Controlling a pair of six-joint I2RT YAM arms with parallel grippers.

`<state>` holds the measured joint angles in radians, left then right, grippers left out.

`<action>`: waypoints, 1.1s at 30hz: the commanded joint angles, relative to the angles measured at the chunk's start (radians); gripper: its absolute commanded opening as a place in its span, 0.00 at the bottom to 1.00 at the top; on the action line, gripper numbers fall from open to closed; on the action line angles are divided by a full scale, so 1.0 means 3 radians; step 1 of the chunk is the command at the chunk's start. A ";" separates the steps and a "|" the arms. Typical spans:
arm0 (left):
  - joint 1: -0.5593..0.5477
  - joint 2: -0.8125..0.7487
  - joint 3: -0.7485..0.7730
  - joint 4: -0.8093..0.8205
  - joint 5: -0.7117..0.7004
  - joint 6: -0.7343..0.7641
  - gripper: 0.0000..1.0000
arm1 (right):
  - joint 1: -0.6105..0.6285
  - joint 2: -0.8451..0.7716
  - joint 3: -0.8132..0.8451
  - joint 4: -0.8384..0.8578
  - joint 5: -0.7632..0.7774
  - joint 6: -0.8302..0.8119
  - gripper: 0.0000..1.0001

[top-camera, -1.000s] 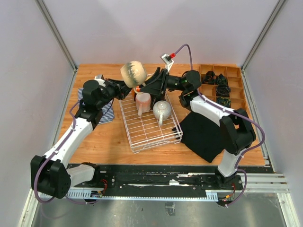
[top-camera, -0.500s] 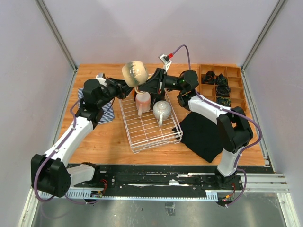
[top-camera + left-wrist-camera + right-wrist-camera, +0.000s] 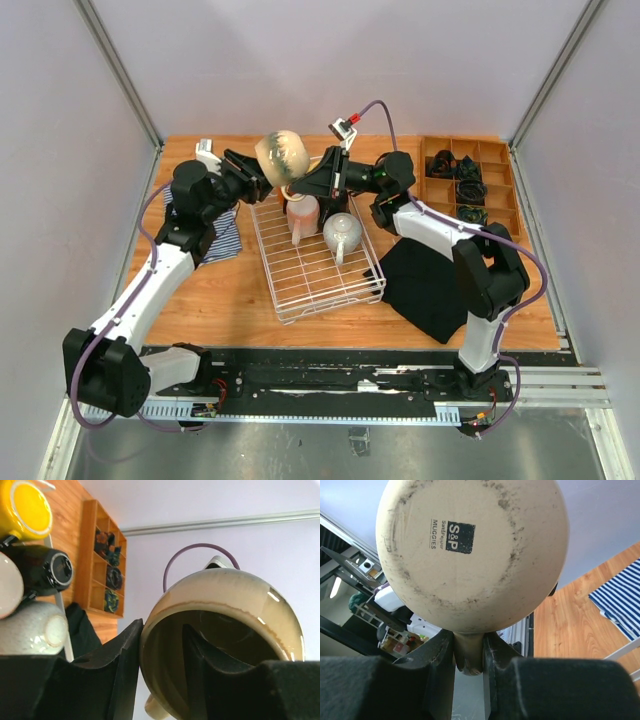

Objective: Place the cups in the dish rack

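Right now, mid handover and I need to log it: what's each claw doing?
Left claw: open, astride the rim of the beige mug.
Right claw: shut on the handle of the beige mug.

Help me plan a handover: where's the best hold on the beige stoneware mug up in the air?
Its handle, approached from the base side. The beige stoneware mug is tipped, base facing the right end effector, and the handle juts clear, narrow enough to pinch.
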<state>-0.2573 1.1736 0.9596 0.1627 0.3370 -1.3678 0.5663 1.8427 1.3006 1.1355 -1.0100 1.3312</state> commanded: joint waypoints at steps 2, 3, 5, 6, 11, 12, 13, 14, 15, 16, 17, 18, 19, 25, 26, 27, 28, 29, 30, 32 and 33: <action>0.0146 -0.0008 0.0176 0.0134 -0.0085 0.0519 0.40 | 0.0070 -0.0080 0.0121 0.0472 -0.0001 0.0205 0.01; 0.0166 -0.0003 0.0219 0.0073 -0.0094 0.0588 0.38 | 0.0070 -0.0087 0.0111 0.0465 -0.0003 0.0207 0.01; 0.0195 0.0005 0.0308 -0.0041 -0.0107 0.0735 0.33 | 0.0071 -0.0098 0.0089 0.0464 -0.0003 0.0206 0.01; 0.0206 0.0011 0.0340 -0.0103 -0.0118 0.0805 0.31 | 0.0070 -0.0102 0.0088 0.0460 -0.0008 0.0206 0.01; 0.0213 0.0076 0.0399 -0.0065 -0.0019 0.0898 0.31 | 0.0070 -0.0089 0.0077 0.0454 -0.0004 0.0223 0.01; 0.0213 0.0092 0.0408 -0.0056 0.0003 0.0908 0.32 | 0.0068 -0.0084 0.0083 0.0455 -0.0004 0.0228 0.01; 0.0213 0.0103 0.0415 -0.0052 0.0035 0.0926 0.32 | 0.0069 -0.0079 0.0086 0.0454 -0.0006 0.0233 0.01; 0.0213 0.0112 0.0420 -0.0056 0.0054 0.0948 0.29 | 0.0071 -0.0076 0.0087 0.0454 -0.0008 0.0237 0.01; 0.0213 0.0109 0.0413 -0.0056 0.0066 0.0960 0.22 | 0.0071 -0.0073 0.0087 0.0455 -0.0009 0.0243 0.01; 0.0213 0.0105 0.0394 -0.0035 0.0075 0.0969 0.16 | 0.0070 -0.0070 0.0091 0.0457 -0.0018 0.0251 0.01; 0.0213 0.0100 0.0374 -0.0008 0.0082 0.0968 0.07 | 0.0068 -0.0068 0.0092 0.0454 -0.0022 0.0256 0.01; 0.0213 0.0091 0.0345 0.0033 0.0086 0.0969 0.01 | 0.0071 -0.0068 0.0093 0.0439 -0.0031 0.0257 0.02; 0.0213 0.0072 0.0305 0.0102 0.0089 0.0967 0.01 | 0.0068 -0.0068 0.0094 0.0427 -0.0040 0.0257 0.04; 0.0213 -0.0088 0.0077 0.0342 -0.0032 0.0978 0.00 | 0.0075 -0.0096 0.0059 0.0434 -0.0022 0.0272 0.28; 0.0213 -0.0128 0.0037 0.0371 -0.0067 0.0974 0.00 | 0.0076 -0.0098 0.0051 0.0436 -0.0016 0.0275 0.32; 0.0210 -0.0166 -0.0004 0.0408 -0.0104 0.0993 0.01 | 0.0077 -0.0098 0.0047 0.0442 -0.0002 0.0287 0.35; 0.0208 -0.0198 -0.0042 0.0449 -0.0144 0.1013 0.01 | 0.0082 -0.0095 0.0043 0.0459 0.0014 0.0309 0.38; 0.0204 -0.0230 -0.0069 0.0457 -0.0191 0.1044 0.01 | 0.0089 -0.0089 0.0047 0.0481 0.0028 0.0336 0.41; 0.0199 -0.0262 -0.0100 0.0477 -0.0226 0.1084 0.00 | 0.0095 -0.0085 0.0043 0.0499 0.0044 0.0362 0.44; 0.0192 -0.0311 -0.0160 0.0540 -0.0286 0.1144 0.00 | 0.0119 -0.0074 0.0039 0.0538 0.0095 0.0412 0.45; 0.0185 -0.0333 -0.0185 0.0559 -0.0305 0.1174 0.01 | 0.0125 -0.0069 0.0037 0.0545 0.0121 0.0426 0.46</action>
<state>-0.1986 1.1336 0.9188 0.2001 0.3027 -1.0462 0.5716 1.8450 1.3003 1.1812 -1.0004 1.4448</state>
